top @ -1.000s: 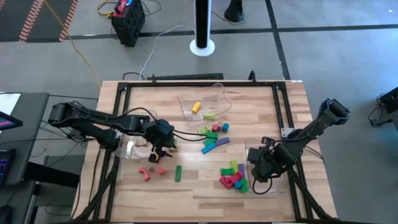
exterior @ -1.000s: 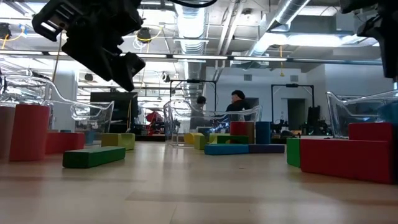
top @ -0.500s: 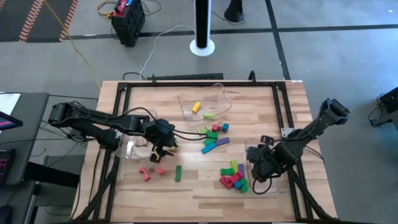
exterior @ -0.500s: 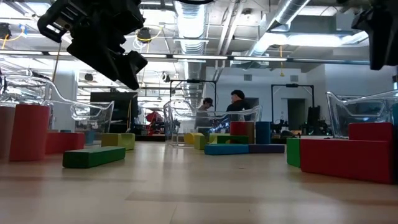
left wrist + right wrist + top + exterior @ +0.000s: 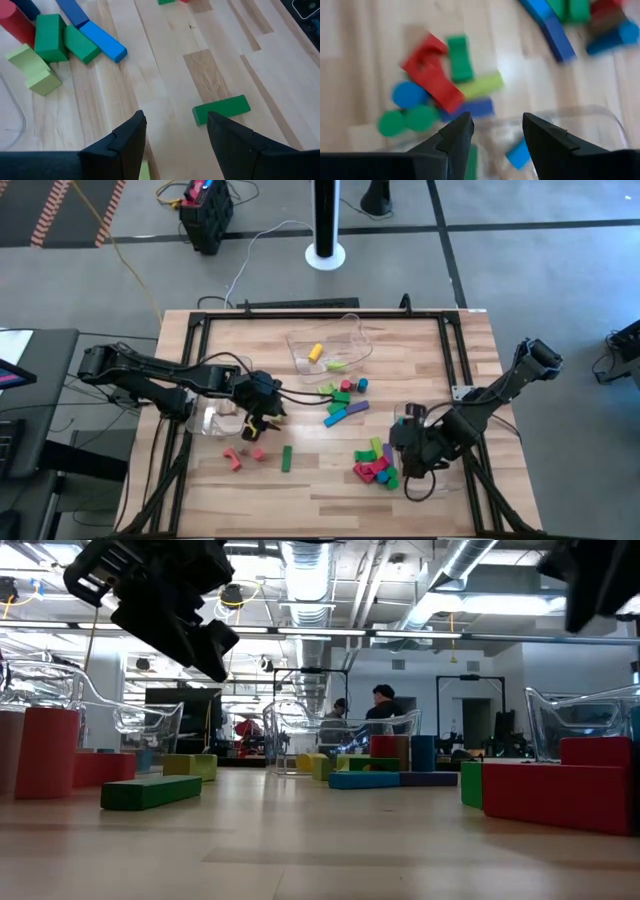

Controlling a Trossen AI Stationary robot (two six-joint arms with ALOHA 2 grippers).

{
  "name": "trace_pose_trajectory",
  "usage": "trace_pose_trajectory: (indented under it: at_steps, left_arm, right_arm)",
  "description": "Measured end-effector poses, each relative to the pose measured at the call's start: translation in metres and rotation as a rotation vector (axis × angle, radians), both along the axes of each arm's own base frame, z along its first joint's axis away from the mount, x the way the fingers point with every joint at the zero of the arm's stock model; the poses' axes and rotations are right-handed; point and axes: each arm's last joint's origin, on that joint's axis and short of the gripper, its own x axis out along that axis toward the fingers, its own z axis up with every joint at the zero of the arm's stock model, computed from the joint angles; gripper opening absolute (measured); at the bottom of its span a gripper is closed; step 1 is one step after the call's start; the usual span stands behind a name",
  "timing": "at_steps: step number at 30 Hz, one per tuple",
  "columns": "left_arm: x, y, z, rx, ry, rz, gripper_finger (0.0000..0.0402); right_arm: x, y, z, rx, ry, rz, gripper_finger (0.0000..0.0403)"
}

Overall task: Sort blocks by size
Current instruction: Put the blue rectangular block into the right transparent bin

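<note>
Two grippers, jaws apart, nothing held. Left gripper (image 5: pixel 262 418) poised above bench (image 5: pixel 320 480) beside green bar (image 5: pixel 286 458); right gripper (image 5: pixel 403 450) between clear bin (image 5: pixel 432 480) and block cluster (image 5: pixel 374 463). Next pick judged pending.

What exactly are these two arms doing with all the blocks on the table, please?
They are sorting toy blocks into clear bins. The left gripper hangs open and empty above the table near a green bar. The right gripper is open over its bin's edge, beside a mixed pile of blocks. Most blocks are not yet binned.
</note>
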Motion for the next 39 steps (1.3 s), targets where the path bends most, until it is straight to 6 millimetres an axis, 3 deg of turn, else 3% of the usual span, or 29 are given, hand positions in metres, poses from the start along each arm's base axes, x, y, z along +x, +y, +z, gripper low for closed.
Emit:
trace_pose_trajectory:
  at_steps: [6,15,22,30,39]
  left_arm:
    - [0.0,0.0,0.0,-0.001,-0.004,0.0,0.0203]
    - [0.0,0.0,0.0,-0.012,0.001,0.01,0.0203]
    - [0.002,-0.001,0.002,-0.023,-0.021,0.016,0.0203]
    - [0.002,-0.001,0.002,-0.036,-0.026,0.019,0.0203]
    - [0.002,-0.003,0.003,-0.031,-0.031,0.004,0.0203]
  right_arm:
    - [0.016,0.005,0.001,-0.009,-0.089,0.139,0.0205]
    - [0.042,0.004,-0.03,-0.091,0.028,0.274,0.0205]
    - [0.059,-0.003,-0.051,-0.079,0.113,0.298,0.0194]
    - [0.074,-0.009,-0.072,0.053,0.194,0.301,0.0176]
    - [0.074,-0.012,-0.071,0.087,0.208,0.262,0.0172]
